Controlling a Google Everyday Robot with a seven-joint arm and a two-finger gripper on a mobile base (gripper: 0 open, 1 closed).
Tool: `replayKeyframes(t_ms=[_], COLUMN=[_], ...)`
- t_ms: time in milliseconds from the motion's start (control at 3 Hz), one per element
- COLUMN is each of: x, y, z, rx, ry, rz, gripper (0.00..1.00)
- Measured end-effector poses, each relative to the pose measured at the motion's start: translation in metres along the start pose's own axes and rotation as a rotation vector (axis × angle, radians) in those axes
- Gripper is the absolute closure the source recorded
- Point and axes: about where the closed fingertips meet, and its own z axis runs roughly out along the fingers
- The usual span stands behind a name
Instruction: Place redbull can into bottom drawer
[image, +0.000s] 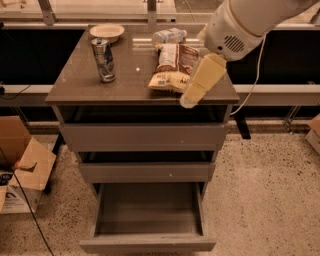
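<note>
The redbull can (103, 60), slim, silver and blue, stands upright on the left part of the grey cabinet top (130, 82). The bottom drawer (148, 244) is pulled out, and nothing shows inside it. My gripper (189, 101), cream-coloured, hangs from the white arm over the front right part of the cabinet top. It is just in front of a snack bag and well to the right of the can. It holds nothing that I can see.
A brown and white snack bag (173, 65) lies at middle right of the top. A clear water bottle (169, 35) lies behind it and a pale bowl (107, 32) sits behind the can. Two upper drawers (142, 136) are barely open. Cardboard boxes (22, 167) stand on the floor at left.
</note>
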Motion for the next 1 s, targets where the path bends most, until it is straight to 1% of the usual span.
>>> replayKeyframes(t_ms=[333, 667, 1000], x=[-0.014, -0.029, -0.041], y=[-0.010, -0.021, -0.033], z=[0.020, 0.044, 0.061], rx=[-0.034, -0.067, -0.108], ry=[-0.044, -0.063, -0.044], rz=[0.016, 0.012, -0.042], gripper=[0.00, 0.00, 0.00])
